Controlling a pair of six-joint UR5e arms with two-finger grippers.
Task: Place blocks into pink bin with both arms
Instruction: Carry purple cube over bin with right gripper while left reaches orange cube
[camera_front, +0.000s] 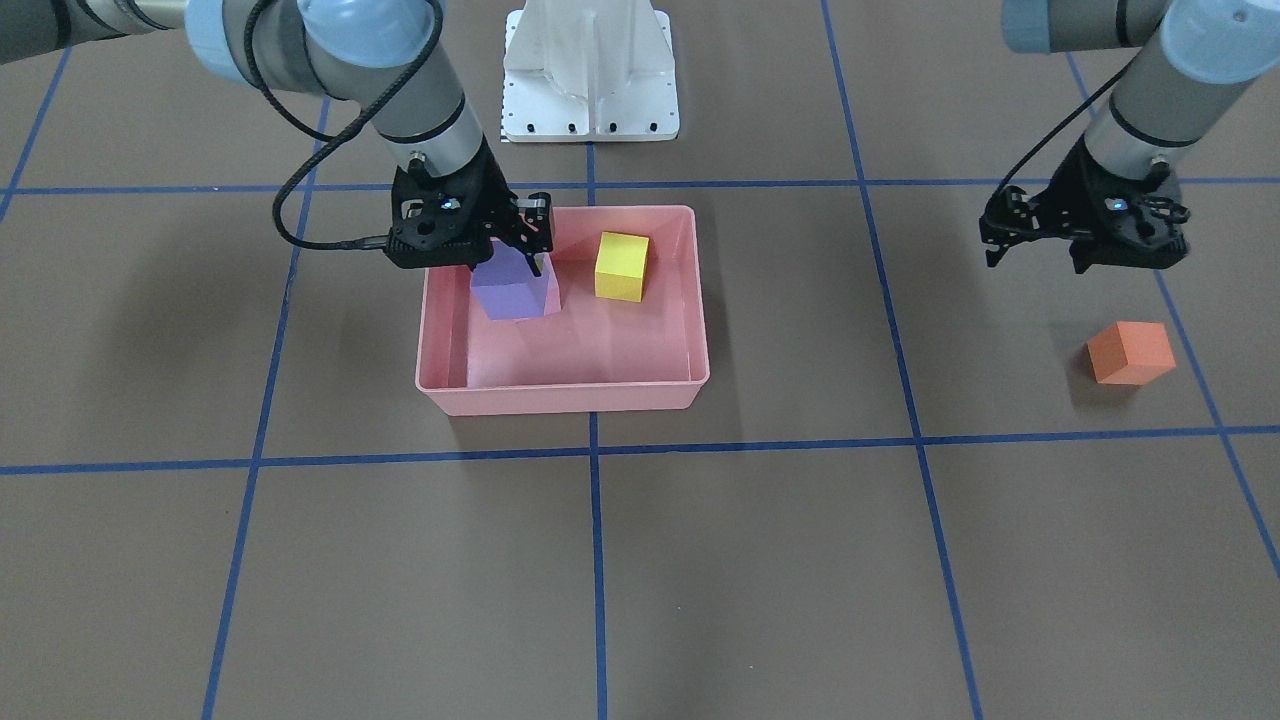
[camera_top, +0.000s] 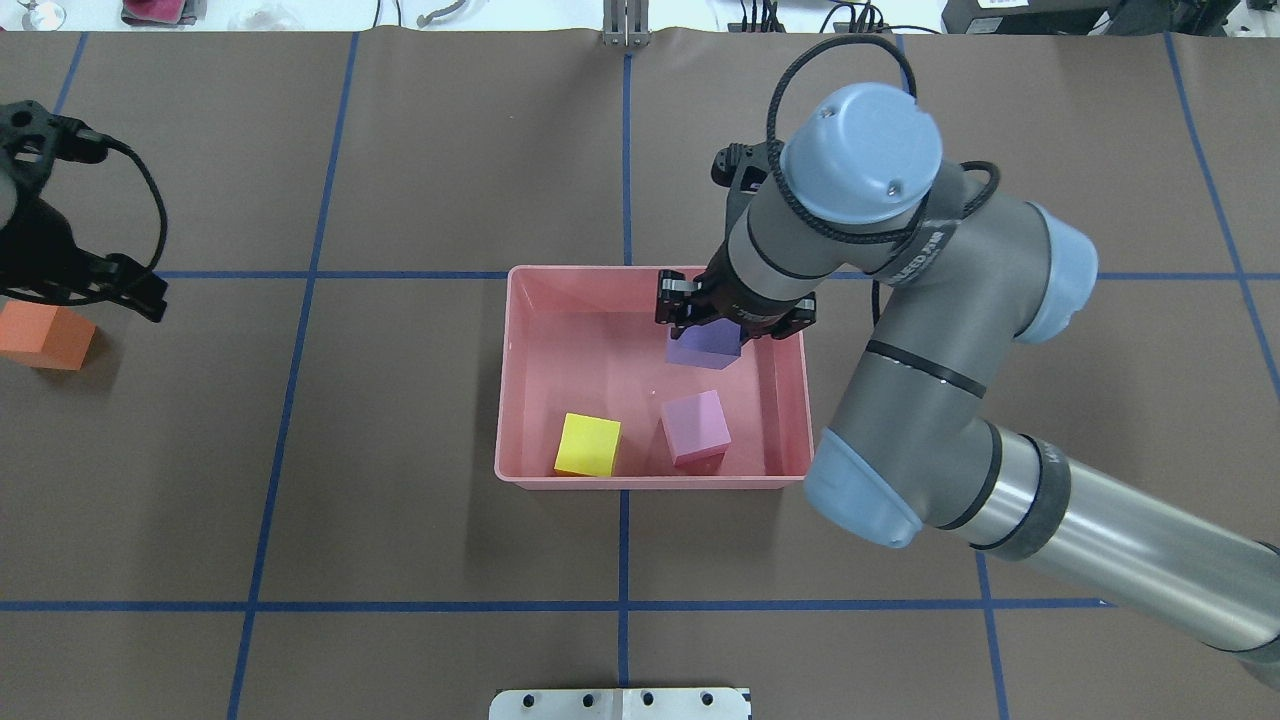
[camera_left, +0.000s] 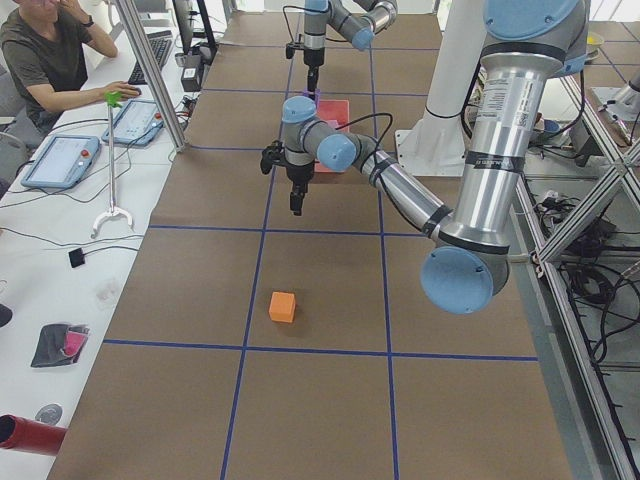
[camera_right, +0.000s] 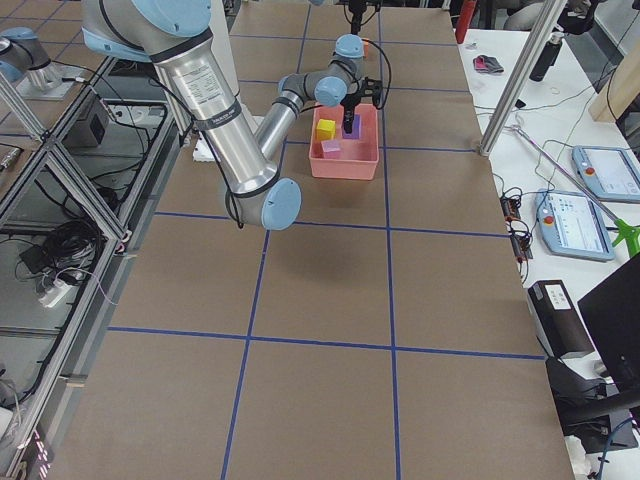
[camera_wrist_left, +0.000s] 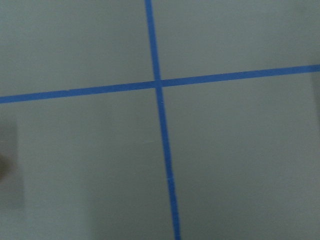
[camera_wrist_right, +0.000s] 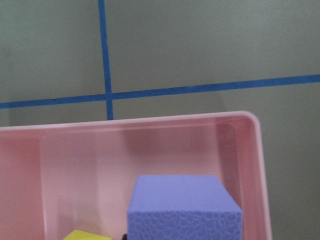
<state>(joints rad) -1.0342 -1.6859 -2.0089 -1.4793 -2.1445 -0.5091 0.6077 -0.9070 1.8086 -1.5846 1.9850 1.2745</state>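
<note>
The pink bin (camera_front: 560, 398) sits at the table's middle and also shows in the overhead view (camera_top: 516, 380). The yellow block (camera_top: 588, 445) and the light pink block (camera_top: 695, 428) lie in it. My right gripper (camera_front: 510, 265) is shut on the purple block (camera_front: 512, 290) and holds it high above the bin's floor; the block also fills the bottom of the right wrist view (camera_wrist_right: 182, 207). The orange block (camera_front: 1130, 352) lies on the table outside the bin. My left gripper (camera_front: 1035, 262) hangs open above the table, on the bin's side of the orange block.
The white pedestal base (camera_front: 590, 75) stands behind the bin on the robot's side. Blue tape lines (camera_wrist_left: 160, 85) cross the brown table cover. An operator (camera_left: 45, 55) sits at a side bench with tablets.
</note>
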